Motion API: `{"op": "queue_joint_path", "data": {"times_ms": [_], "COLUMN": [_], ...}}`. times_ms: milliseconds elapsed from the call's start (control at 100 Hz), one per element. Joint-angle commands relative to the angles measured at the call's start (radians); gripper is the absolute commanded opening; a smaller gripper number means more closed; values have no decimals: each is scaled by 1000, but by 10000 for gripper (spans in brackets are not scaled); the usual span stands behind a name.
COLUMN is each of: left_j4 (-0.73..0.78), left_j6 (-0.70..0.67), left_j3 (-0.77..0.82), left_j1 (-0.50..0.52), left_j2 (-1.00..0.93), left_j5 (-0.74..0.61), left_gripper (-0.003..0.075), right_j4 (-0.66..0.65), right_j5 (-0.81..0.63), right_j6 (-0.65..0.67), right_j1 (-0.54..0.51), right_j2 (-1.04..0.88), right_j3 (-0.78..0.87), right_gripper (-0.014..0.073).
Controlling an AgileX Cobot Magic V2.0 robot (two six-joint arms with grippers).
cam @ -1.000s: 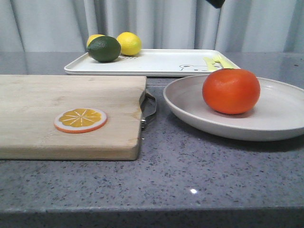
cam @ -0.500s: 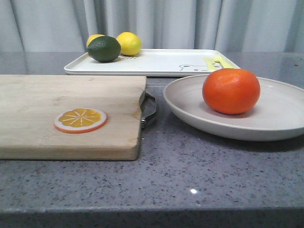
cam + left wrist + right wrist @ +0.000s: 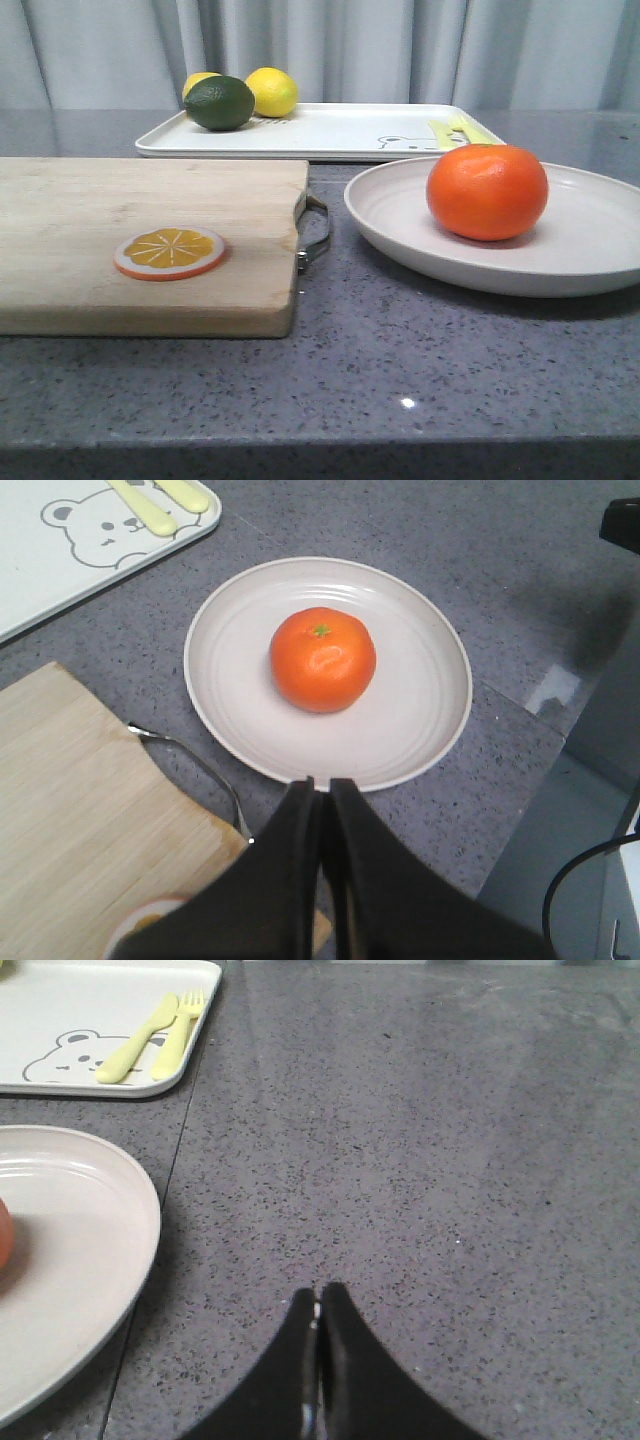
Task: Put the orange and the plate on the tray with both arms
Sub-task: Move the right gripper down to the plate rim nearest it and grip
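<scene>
Orange (image 3: 487,192) sits centred on the plate (image 3: 590,245), which rests on the surface just beside the tray (image 3: 330,133), not yet on it. Left gripper (image 3: 321,792) and right gripper (image 3: 317,1305) are both closed and empty, hovering above, neither touching anything.

left pincer (image 3: 322,790): black, tapered fingers | right pincer (image 3: 317,1302): black, tapered fingers

One orange (image 3: 487,192); one plate (image 3: 590,262); one tray (image 3: 330,131); two lemons (image 3: 272,91); one lime (image 3: 219,103); one orange slice (image 3: 169,253); one cutting board (image 3: 120,200); two grippers, the left (image 3: 321,786) and the right (image 3: 317,1296), one per arm.
</scene>
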Motion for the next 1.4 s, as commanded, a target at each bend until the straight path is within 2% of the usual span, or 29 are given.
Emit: {"op": "queue_joint_path", "data": {"times_ms": [0,200,530,740,1020,1120,1290,1390], "left_j4": [-10,-8,-6,-4,-3,-3,-3,-3], "left_j6": [3,3,-3,-3,-3,-3,-3,-3], "left_j3": [41,217,407,477,494,494,494,494], "left_j1": [0,0,0,0,0,0,0,0], "left_j2": [-93,-277,-516,-595,-610,-610,-610,-610], "left_j5": [-116,-229,-259,-274,-272,-272,-272,-272], "left_gripper": [-20,-20,-20,-20,-20,-20,-20,-20], "right_j4": [-14,-14,-14,-11,-3,22,121,165], "right_j5": [-55,-44,-38,-27,133,193,266,327], "right_j6": [2,2,2,2,-4,-43,-98,-98], "right_j1": [-5,-5,-5,-2,-1,-1,-1,-1], "right_j2": [13,13,13,13,112,176,301,379], "right_j3": [-38,-39,-39,-44,-168,-229,-332,-399], "right_gripper": [-67,-67,-67,-67,-60,24,276,341]}}
